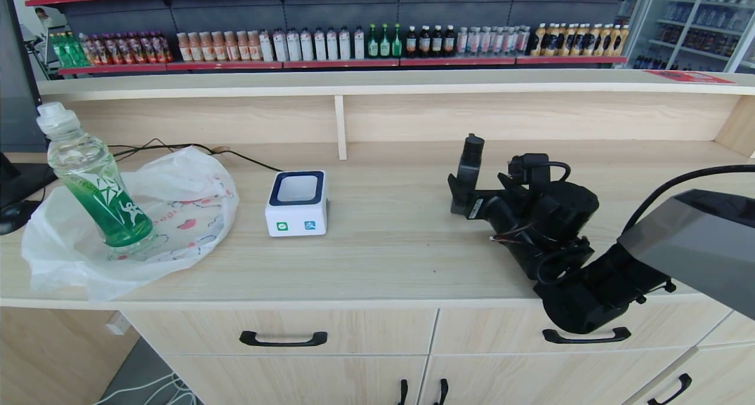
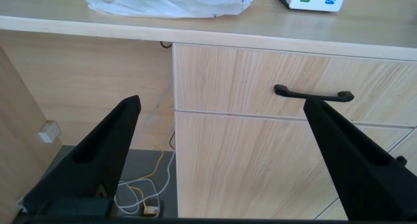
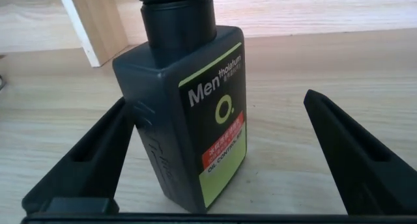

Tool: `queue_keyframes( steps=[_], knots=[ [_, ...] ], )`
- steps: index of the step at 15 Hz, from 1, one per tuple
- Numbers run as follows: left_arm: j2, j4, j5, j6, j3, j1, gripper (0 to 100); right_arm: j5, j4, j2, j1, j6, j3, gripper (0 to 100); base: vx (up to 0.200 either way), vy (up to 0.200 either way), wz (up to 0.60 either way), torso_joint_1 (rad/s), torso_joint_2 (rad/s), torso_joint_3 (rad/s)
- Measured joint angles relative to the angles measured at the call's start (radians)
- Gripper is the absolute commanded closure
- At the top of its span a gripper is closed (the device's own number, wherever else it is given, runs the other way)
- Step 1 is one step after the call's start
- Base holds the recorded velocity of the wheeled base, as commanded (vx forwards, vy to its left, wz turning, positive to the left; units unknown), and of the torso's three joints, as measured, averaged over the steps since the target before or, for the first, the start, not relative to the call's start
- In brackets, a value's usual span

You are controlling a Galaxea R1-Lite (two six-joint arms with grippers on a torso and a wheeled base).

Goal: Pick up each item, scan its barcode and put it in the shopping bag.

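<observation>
Although crowded at far left by clear green drink bottle standing on crumpled white plastic shopping bag, white blue-rimmed cube scanner just beside, bears dark black-capped plastic bottle upright well right, straddled by right gripper, fingers spread, unclamped; hangs left gripper spread open below pale wooden counter edge, facing black-handled drawer

Wood counter (bottle shelves behind)

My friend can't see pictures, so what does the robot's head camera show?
The robot's right gripper sits around a dark bottle standing on a wooden shop counter. A small white scanner box is in the middle, and on the left a green drink bottle stands on a white shopping bag.
</observation>
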Motion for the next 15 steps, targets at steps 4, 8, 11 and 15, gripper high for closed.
queue_keyframes(
  steps=[4,8,11,15],
  knots=[
    [0.0,0.0,0.0,0.0,0.0,0.0,0,-0.004,0.001,-0.003,-0.007,-0.015,0.007,0,0.0,0.0,0.0,0.0,0.0,0.0],
    [0.0,0.0,0.0,-0.001,0.0,0.0,0,0.004,0.031,-0.004,0.003,-0.03,-0.027,0,0.0,0.0,0.0,0.0,0.0,0.0],
    [0.0,0.0,0.0,0.0,0.0,0.0,0,0.012,0.111,-0.005,0.018,-0.03,-0.079,0,0.0,0.0,0.0,0.0,0.0,0.0],
    [0.0,0.0,0.0,0.0,0.0,0.0,0,0.02,0.166,0.011,0.008,-0.026,-0.136,0,0.0,0.0,0.0,0.0,0.0,0.0]
  ],
)
